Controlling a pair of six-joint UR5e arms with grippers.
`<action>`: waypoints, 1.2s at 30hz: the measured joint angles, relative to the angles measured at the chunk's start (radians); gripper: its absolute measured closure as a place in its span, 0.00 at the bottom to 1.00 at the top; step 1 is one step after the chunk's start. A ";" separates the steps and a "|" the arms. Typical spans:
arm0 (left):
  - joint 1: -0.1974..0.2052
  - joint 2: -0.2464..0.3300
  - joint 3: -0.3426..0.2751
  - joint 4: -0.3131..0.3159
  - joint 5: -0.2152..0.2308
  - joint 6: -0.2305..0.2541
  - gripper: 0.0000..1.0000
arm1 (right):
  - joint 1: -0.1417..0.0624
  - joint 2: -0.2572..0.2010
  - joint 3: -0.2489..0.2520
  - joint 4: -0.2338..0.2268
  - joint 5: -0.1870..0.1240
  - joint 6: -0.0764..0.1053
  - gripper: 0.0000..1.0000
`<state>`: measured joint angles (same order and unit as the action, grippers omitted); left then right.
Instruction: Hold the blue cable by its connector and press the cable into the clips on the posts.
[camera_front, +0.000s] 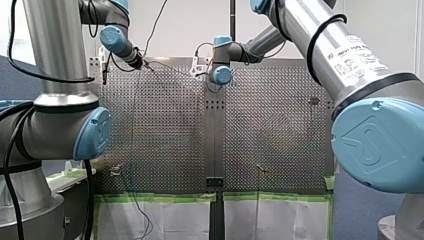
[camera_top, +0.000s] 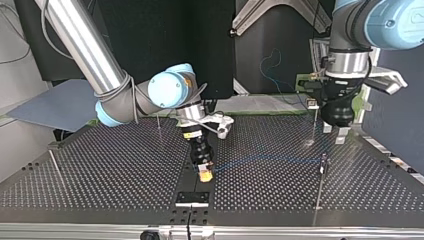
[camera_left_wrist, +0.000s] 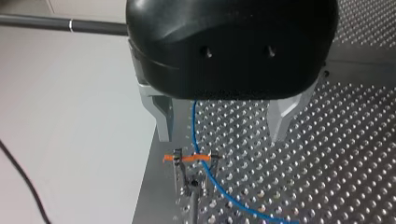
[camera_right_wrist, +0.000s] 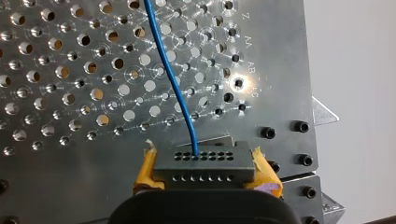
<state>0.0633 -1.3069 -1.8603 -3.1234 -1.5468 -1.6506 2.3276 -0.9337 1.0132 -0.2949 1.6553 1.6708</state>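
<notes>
In the top view, my right arm (camera_top: 125, 95) comes in from the left and bends down to the middle of the surface (camera_top: 100, 175). The right jaws are closed on the connector (camera_right_wrist: 205, 164). In the right wrist view this dark block sits clamped between yellow pads (camera_right_wrist: 145, 169), just above the perforated plate. The cable (camera_right_wrist: 172, 77) leaves the connector's face and runs away over the holes. In the top view it stretches rightward, low over the surface, to a thin post (camera_top: 322, 167) near the right edge.

My left arm (camera_top: 345, 60) hangs over that side. The left jaws stand open. In the left wrist view the two metal fingers (camera_left_wrist: 162, 116) stand either side of the cable, apart from it. Just ahead of them the cable crosses a clip (camera_left_wrist: 178, 161) at an orange band (camera_left_wrist: 187, 158). I cannot tell whether the cable is seated in the clip.
</notes>
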 joint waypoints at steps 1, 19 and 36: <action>-0.001 0.000 0.000 0.000 -0.008 0.000 0.00 | 0.000 0.000 0.000 0.000 0.000 0.000 1.00; -0.005 -0.004 0.002 0.004 -0.017 0.020 0.00 | -0.001 0.002 0.002 0.001 0.000 -0.003 1.00; -0.059 -0.085 0.107 0.019 0.002 0.150 0.00 | -0.009 0.003 0.002 0.004 0.008 -0.007 1.00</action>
<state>0.0048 -1.3923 -1.7536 -3.1041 -1.5448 -1.5007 2.3189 -0.9310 1.0151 -0.2912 1.6634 1.6638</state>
